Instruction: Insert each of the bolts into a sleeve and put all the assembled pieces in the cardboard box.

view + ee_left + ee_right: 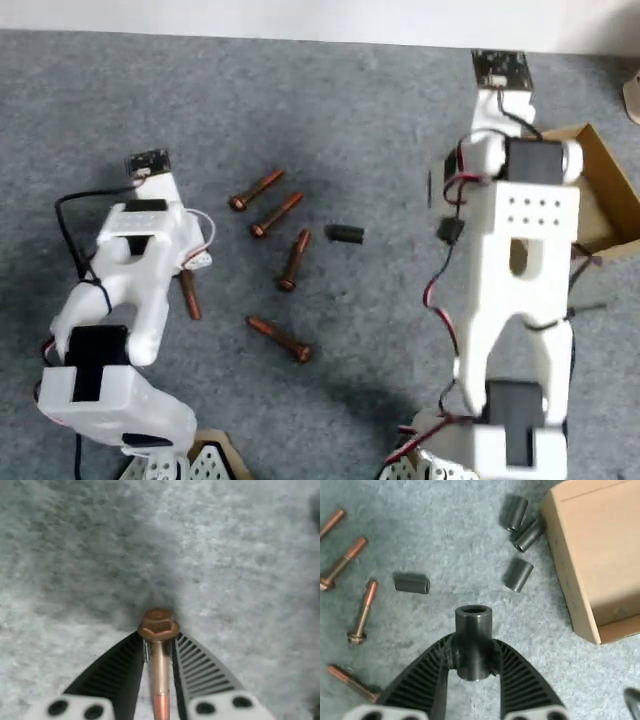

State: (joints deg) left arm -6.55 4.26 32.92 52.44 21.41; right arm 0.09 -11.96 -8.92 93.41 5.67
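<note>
Left gripper (159, 644) is clamping tight on a copper bolt (159, 670), held at the left of the high frame. Right gripper (474, 654) is squeezing a dark sleeve (473, 630). Four loose bolts (256, 189) (276, 214) (294, 260) (280, 338) are lying mid-frame on the grey mat (380, 120), with a lone sleeve (347, 234) just right of them. Three more sleeves (514, 512) (529, 534) (518, 574) are sitting near the cardboard box (600, 190) at the right edge.

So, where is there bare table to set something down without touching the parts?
Bare: the far strip behind the loose bolts, and the near patch between the nearest bolt and the right arm. Crowded: the middle, with bolts and a sleeve, and beside the cardboard box, where three sleeves lie.
</note>
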